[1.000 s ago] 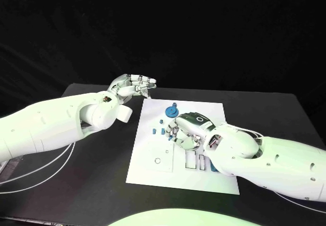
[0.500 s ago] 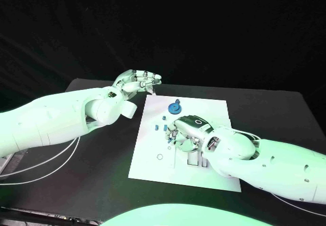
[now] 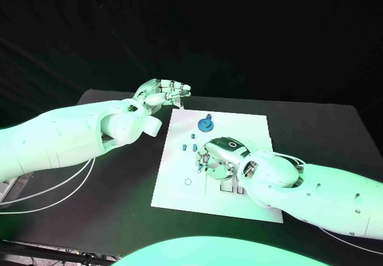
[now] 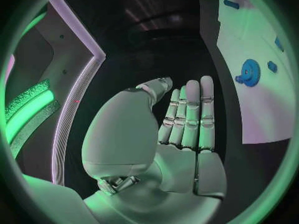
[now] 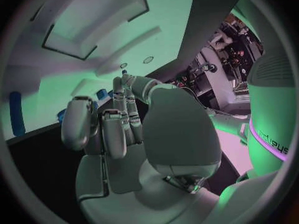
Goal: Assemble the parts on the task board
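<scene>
The white task board (image 3: 243, 124) lies in the middle of the black table. A blue gear (image 3: 206, 124) stands near its far edge, and small blue parts (image 3: 190, 147) lie just nearer. My right hand (image 3: 215, 162) rests over the board's middle with fingers curled down; its thumb (image 5: 134, 82) reaches toward the board (image 5: 37, 84) by a tiny blue part (image 5: 123, 72), and whether it pinches it is unclear. My left hand (image 3: 165, 93) hovers beyond the board's far left corner, fingers (image 4: 190, 114) straight, holding nothing. The left wrist view shows the gear (image 4: 249, 72).
Rectangular slots (image 3: 229, 189) and a small ring hole (image 3: 187, 180) mark the board's near half, beside my right wrist. Bare black table (image 3: 319, 133) lies to the right of the board. White cables (image 3: 48, 191) hang under my left arm.
My right hand has slid along the board toward the robot. The left hand's fingers have stayed as they were. The whole picture has shifted a little.
</scene>
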Controlling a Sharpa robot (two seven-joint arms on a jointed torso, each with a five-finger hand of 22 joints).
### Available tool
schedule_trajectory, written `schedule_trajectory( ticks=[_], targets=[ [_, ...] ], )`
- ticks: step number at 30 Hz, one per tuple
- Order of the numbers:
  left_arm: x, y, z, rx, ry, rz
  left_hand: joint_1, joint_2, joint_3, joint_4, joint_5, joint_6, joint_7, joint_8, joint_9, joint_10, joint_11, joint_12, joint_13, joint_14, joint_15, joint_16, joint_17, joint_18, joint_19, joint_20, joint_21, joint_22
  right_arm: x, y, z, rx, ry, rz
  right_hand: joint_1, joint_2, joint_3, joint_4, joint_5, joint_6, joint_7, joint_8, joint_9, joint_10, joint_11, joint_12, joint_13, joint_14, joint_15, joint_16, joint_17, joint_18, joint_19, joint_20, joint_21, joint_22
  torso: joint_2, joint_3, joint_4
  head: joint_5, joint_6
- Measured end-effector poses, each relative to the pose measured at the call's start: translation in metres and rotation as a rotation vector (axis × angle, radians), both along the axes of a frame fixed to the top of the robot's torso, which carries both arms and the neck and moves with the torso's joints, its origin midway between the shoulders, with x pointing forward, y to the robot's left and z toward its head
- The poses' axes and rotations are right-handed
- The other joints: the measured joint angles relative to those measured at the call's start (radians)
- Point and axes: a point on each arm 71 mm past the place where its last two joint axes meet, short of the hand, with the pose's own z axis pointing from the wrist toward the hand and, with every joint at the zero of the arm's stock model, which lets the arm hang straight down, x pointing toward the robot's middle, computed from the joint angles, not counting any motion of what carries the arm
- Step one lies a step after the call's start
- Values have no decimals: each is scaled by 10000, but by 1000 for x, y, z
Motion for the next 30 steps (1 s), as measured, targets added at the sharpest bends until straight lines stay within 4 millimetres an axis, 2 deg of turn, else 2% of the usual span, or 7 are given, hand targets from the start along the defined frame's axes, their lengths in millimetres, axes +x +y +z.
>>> schedule_trajectory(
  ticks=[30],
  targets=[
    [0,1,0,17,35,-7,0,0,-57,0,0,1,-1,0,-1,-36,-37,0,2,0,0,0,2,0,-1,0,-38,-24,0,2,-5,-297,43,26,-38,-41,-1,-53,39,-1,1,7,17,53,-18,-58,5,0,0,0,-4,0,-1,0,1,6,1,-5,4,-8,-25]
  ],
)
